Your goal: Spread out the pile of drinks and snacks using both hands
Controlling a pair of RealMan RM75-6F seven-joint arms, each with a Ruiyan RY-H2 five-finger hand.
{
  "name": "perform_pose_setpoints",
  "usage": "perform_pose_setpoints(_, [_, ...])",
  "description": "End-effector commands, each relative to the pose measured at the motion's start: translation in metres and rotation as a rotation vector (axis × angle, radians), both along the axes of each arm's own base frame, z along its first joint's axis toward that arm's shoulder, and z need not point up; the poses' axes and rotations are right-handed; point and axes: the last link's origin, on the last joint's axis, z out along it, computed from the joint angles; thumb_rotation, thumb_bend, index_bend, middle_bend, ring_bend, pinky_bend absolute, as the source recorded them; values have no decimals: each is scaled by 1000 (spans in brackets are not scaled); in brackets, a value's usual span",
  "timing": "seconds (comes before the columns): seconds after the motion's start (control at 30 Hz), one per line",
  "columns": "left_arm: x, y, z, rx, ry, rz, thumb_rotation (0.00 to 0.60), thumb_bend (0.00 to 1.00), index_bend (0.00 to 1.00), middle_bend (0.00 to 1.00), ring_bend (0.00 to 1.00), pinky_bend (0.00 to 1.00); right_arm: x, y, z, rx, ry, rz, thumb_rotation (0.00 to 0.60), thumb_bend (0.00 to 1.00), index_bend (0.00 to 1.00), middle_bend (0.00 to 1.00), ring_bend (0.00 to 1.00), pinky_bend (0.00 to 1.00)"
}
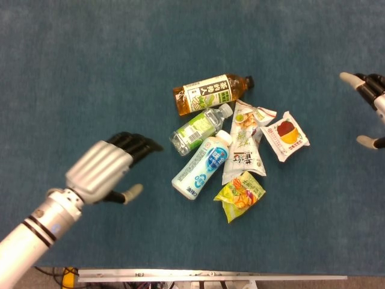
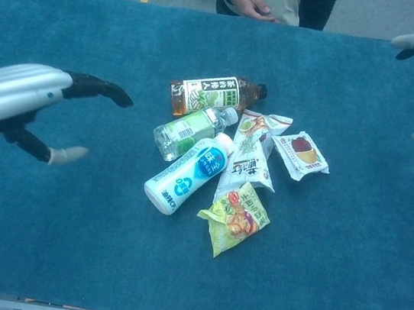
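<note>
The left hand (image 1: 99, 171) hovers with fingers (image 1: 137, 143) spread and empty, the pile just beyond their tips: green-label bottle (image 1: 200, 129) nearest, tea bottle (image 1: 210, 93) and white milk bottle (image 1: 203, 165) beside it. The right hand (image 1: 372, 102), fingers apart, sits at the frame edge, well apart from the red-fruit snack packet (image 1: 286, 135), bare blue tabletop (image 1: 90, 66) between.

Clustered pile (image 1: 225, 144) of bottles, snack packets

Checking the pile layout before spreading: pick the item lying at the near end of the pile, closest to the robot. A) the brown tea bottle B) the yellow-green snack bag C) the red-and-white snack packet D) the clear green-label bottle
B: in the head view the yellow-green snack bag lies lowest in the pile, below the white and blue bottle, while the brown tea bottle sits at the far end.
</note>
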Motion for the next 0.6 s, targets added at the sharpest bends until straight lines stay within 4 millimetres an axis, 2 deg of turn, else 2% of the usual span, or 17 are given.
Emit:
perform_pose_setpoints(0.03, [7, -2, -11, -34, -6, -31, 600, 350, 143, 177, 135, 150, -3, 1, -2, 7, 1, -6, 600, 0, 47, 213, 209, 471])
perform_pose_setpoints(0.43, [38, -1, -54, -135, -18, -147, 600, 351, 141, 177, 135, 150, -14, -1, -3, 10, 0, -30, 600, 0, 47, 213, 209, 471])
perform_pose_setpoints(0.6, [49, 2, -73, -146, -4, -168, 600, 351, 77, 142, 127, 150, -19, -2, -3, 14, -4, -44, 600, 0, 47, 213, 209, 471])
